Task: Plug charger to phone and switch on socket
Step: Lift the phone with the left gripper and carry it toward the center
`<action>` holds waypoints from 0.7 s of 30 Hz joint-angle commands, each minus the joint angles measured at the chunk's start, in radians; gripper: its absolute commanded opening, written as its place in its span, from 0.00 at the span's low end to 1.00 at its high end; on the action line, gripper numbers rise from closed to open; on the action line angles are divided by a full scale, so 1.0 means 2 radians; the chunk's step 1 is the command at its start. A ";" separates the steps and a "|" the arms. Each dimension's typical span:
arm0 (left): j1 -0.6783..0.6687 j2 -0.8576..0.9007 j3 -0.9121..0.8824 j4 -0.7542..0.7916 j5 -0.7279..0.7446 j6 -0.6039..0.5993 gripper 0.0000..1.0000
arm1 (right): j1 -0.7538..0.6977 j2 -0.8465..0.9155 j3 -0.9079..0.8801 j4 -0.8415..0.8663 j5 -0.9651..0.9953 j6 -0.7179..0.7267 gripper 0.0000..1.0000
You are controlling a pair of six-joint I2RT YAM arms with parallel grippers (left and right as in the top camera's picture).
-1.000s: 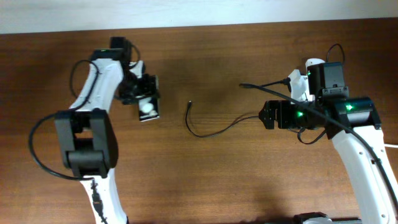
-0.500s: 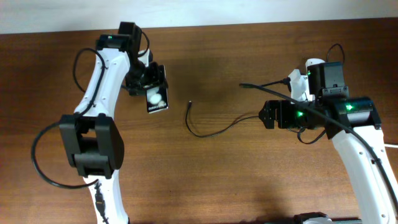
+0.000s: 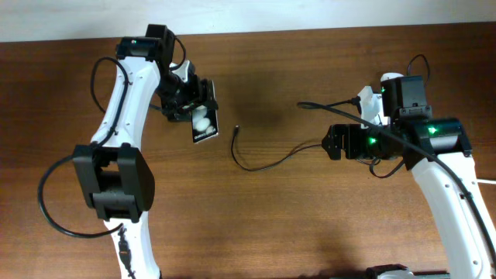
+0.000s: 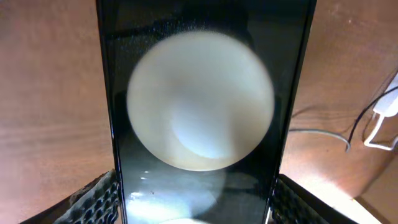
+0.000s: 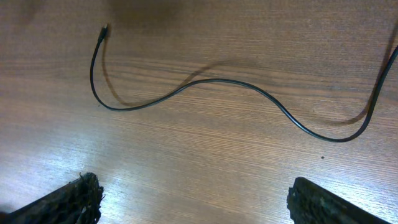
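While the wooden table [image 3: 294, 225] fills the overhead view, the two arms take its sides: the left arm [image 3: 124, 101] reaches to the upper middle and the right arm [image 3: 442, 178] bends in from the right. A white body [image 3: 390, 78] shows beside the right arm, mostly hidden; what it is cannot be told.

The left gripper [image 3: 188, 105] is clamped on the phone [image 3: 204, 122], its jaws narrowed to the phone's width. The phone sits tilted, its face with the white blobs turned up to the overhead camera. Only the left wrist view shows the grip itself: textured pads [image 4: 93, 199] press both long edges, and one round blob looms blurred.

From overhead, the right gripper [image 3: 333, 143] gives no clear spread. The right wrist view settles it — its fingers [image 5: 62, 202] stand wide apart at the bottom corners, holding and touching nothing.

The charger [image 3: 267, 164] lies between the grippers as a thin black cable in a loose S-curve, running off toward the right arm. Its plug tip [image 3: 236, 129] rests on the wood near the phone's right side — apart from it, not touching.
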 commanded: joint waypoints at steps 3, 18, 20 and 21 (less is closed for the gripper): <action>0.001 -0.001 0.012 -0.038 0.020 -0.005 0.50 | 0.003 0.002 0.009 0.001 -0.003 -0.005 0.99; 0.001 -0.001 0.012 -0.036 0.084 -0.148 0.46 | 0.003 0.002 0.009 0.001 -0.003 -0.005 0.98; 0.001 -0.001 0.012 -0.037 0.085 -0.179 0.45 | 0.003 0.002 0.009 0.001 -0.003 -0.005 0.99; 0.001 -0.001 0.012 -0.038 0.101 -0.185 0.43 | 0.003 0.002 0.009 0.001 -0.003 -0.005 0.99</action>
